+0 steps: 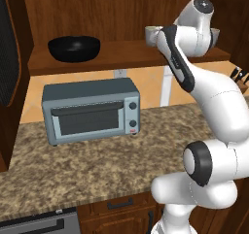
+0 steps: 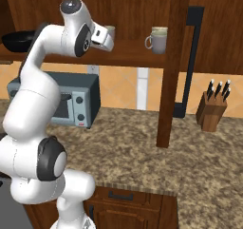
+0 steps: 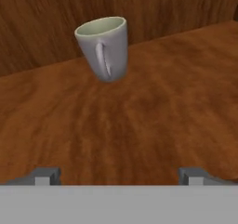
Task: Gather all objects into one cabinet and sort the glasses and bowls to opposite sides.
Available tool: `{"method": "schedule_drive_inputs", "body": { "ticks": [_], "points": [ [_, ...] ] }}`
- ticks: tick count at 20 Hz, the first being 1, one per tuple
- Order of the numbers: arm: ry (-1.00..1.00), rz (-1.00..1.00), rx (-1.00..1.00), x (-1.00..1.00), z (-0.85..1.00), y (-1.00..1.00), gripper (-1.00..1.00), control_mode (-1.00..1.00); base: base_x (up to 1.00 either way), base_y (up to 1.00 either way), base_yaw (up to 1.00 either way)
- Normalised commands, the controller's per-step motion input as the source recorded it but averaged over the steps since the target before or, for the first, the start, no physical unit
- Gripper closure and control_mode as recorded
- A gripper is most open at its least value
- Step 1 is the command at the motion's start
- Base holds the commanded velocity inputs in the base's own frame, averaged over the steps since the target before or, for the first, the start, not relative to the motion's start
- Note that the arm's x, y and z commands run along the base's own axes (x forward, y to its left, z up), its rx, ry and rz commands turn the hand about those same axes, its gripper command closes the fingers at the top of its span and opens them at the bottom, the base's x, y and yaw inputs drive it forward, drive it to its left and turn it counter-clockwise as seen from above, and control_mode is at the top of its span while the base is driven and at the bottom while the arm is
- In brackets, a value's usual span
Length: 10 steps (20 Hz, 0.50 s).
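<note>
We see our hand (image 3: 119, 175) released, its two fingertips (image 3: 45, 175) set wide apart at the bottom of the hand view and clasping nothing. Ahead of it on the shelf board (image 3: 139, 116) of the cabinet (image 1: 121, 14) stands a pale grey mug (image 3: 103, 47), upright on the board, with its handle turned toward us and the plank back just behind it; the mug is apart from the fingertips.

From the right base view the arm reaches up to the shelf, and a mug (image 2: 158, 39) stands on the board to the right of the hand, near the cabinet's upright post. Another pale cup (image 2: 110, 32) peeks out just behind the wrist; most of it is hidden, so we cannot tell its shape for certain.

In the left base view the black bowl (image 1: 74, 48) sits at the left end of the same shelf, well apart from the cups. A cup rim (image 1: 153, 33) shows beside the arm.

Below, the blue-grey toaster oven (image 1: 91, 110) rests on the speckled surface (image 1: 97, 165), and a knife block (image 2: 211, 107) stands at the far right
</note>
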Motion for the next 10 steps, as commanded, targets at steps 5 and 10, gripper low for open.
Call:
{"method": "schedule_drive_inputs", "body": {
  "ticks": [5,10],
  "points": [
    [-0.01,0.00,0.00,0.17,0.31,0.09,-1.00,-1.00,0.00,0.00,0.00],
    [0.00,0.00,0.00,0.32,0.01,0.02,-1.00,-1.00,0.00,0.00,0.00]
  ]
}}
